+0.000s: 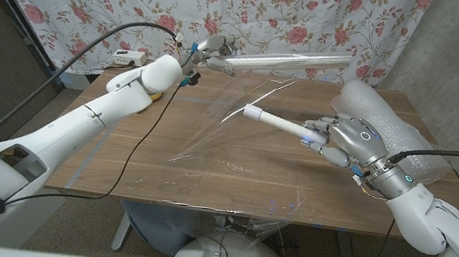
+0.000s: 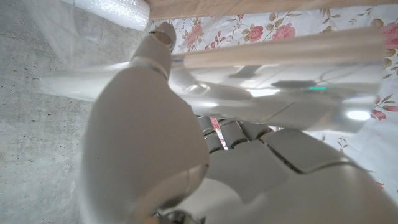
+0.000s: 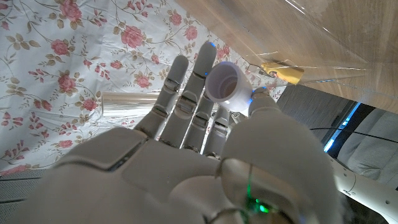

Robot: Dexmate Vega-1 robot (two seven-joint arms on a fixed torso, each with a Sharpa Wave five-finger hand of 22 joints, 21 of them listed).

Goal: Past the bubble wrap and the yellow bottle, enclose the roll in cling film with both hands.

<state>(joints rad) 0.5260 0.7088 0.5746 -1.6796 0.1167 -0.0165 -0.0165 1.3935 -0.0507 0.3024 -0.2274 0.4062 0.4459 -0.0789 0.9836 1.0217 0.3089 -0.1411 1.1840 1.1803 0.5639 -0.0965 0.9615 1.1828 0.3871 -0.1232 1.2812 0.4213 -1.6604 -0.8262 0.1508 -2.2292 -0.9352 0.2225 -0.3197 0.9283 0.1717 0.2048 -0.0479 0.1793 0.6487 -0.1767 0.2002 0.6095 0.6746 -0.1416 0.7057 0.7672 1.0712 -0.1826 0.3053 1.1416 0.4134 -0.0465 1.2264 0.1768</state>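
My left hand (image 1: 206,53) holds up the cling film roll (image 1: 286,61) by its left end, above the table's far edge. A clear sheet of film (image 1: 222,114) hangs from it down to the table. In the left wrist view the roll (image 2: 280,53) lies across my left hand's (image 2: 186,124) fingers. My right hand (image 1: 344,140) grips one end of a white tube roll (image 1: 274,122) and holds it level above the table, its free end pointing into the film. In the right wrist view the tube's open end (image 3: 227,84) sits between the fingers of my right hand (image 3: 193,143).
A pile of bubble wrap (image 1: 384,121) lies at the table's right side, behind my right hand. A yellow bottle (image 3: 283,71) lies on the wood near the far left, partly hidden by my left arm. The wooden table (image 1: 154,172) carries loose film near its front edge.
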